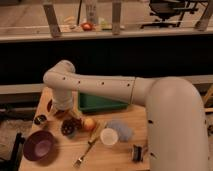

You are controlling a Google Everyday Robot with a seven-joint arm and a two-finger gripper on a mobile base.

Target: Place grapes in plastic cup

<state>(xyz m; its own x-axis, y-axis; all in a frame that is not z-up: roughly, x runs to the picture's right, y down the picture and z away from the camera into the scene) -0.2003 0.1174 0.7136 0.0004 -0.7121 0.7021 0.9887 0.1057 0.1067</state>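
The grapes [69,126], a small dark bunch, lie on the wooden table [122,159] just left of an orange-red round fruit [89,123]. The light-blue cloth lies further right, behind a pale cream-white cup [108,136]. My white arm reaches in from the right and bends down at the table's left side. The gripper [63,111] hangs below the wrist, just above and slightly left of the grapes, largely hidden by the arm.
A purple bowl [39,146] sits at the front left. A green tray [100,103] lies behind the fruit. A fork [87,151] lies at the front. A small dark round object [40,119] and a small black-and-white item [137,152] also sit on the table.
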